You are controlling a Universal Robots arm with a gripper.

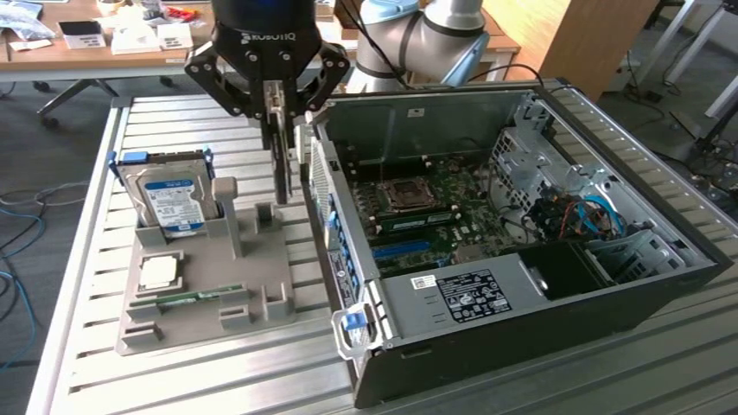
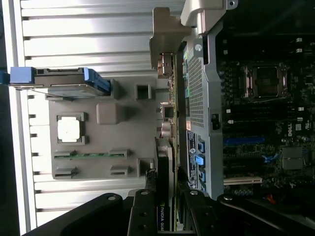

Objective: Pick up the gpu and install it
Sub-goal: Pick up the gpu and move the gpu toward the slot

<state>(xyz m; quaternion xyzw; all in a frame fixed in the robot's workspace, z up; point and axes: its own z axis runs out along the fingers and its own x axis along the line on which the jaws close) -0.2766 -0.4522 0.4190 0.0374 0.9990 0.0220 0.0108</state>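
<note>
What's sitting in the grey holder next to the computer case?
A hard drive stands upright, a processor chip lies flat and a green memory stick stands on its long edge. The gripper grips the gpu at the holder edge; what's under it is hidden.

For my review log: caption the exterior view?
Gripper clamped on the upright gpu at the grey holder, beside the open computer case.

The gpu is black, like the gripper. The hard drive wears a blue-and-white label and blue rails. The holder is plain grey; the table ribbed silver.
</note>
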